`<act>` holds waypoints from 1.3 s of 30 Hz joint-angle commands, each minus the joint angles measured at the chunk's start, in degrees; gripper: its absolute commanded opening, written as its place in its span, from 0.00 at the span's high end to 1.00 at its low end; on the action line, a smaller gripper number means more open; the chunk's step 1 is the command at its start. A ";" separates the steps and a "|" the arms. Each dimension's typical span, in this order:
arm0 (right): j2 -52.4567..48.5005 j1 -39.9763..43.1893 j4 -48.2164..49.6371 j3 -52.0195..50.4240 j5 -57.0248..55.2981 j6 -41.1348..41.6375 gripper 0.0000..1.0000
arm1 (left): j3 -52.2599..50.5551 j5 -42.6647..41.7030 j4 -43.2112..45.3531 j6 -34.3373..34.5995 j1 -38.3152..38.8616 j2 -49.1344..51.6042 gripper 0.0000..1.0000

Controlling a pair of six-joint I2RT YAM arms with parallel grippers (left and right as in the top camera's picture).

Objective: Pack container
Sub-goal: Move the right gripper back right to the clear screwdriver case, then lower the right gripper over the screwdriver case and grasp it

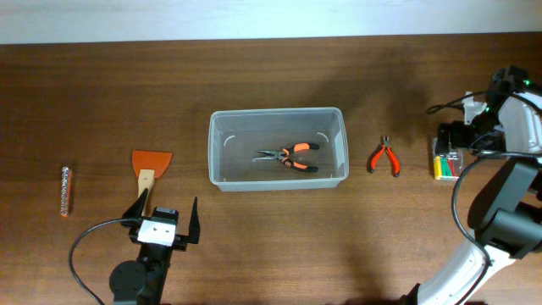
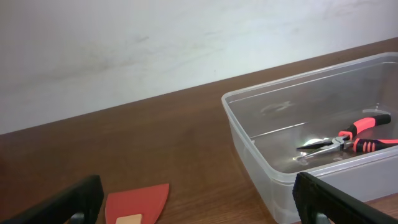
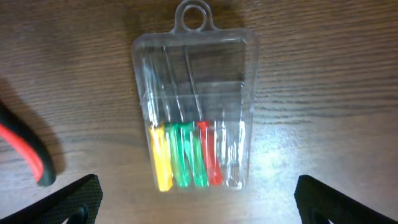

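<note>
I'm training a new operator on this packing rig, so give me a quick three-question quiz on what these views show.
1. True or false: the container holds a pair of orange-handled pliers.
2. Which thing does the right gripper hover over?
A. the orange scraper
B. the clear case of coloured screwdrivers
C. the small red pliers
3. Fill the gap: the jaws of the left gripper stand ____, with nothing between them.

Key: 1 true; 2 B; 3 open.
</note>
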State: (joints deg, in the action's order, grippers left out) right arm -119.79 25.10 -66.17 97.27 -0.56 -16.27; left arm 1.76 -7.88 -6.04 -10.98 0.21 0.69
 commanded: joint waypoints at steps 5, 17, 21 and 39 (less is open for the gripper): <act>-2.78 0.07 1.38 -0.42 -0.70 0.24 0.01 | -0.28 0.22 -0.02 -0.68 0.17 -0.33 0.01; -3.80 0.07 3.17 -0.42 0.09 -1.51 0.01 | -0.28 0.22 -0.02 -0.68 0.17 -0.33 0.01; -4.98 0.07 3.50 -0.42 0.11 -1.46 0.01 | -0.28 0.22 -0.02 -0.68 0.17 -0.33 0.01; -7.17 0.04 4.07 -0.55 0.22 -1.44 0.01 | -0.28 0.22 -0.02 -0.68 0.17 -0.33 0.01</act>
State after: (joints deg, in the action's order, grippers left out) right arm -125.86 25.10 -62.37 97.27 -0.54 -17.19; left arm 1.76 -7.88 -6.04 -10.96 0.21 0.69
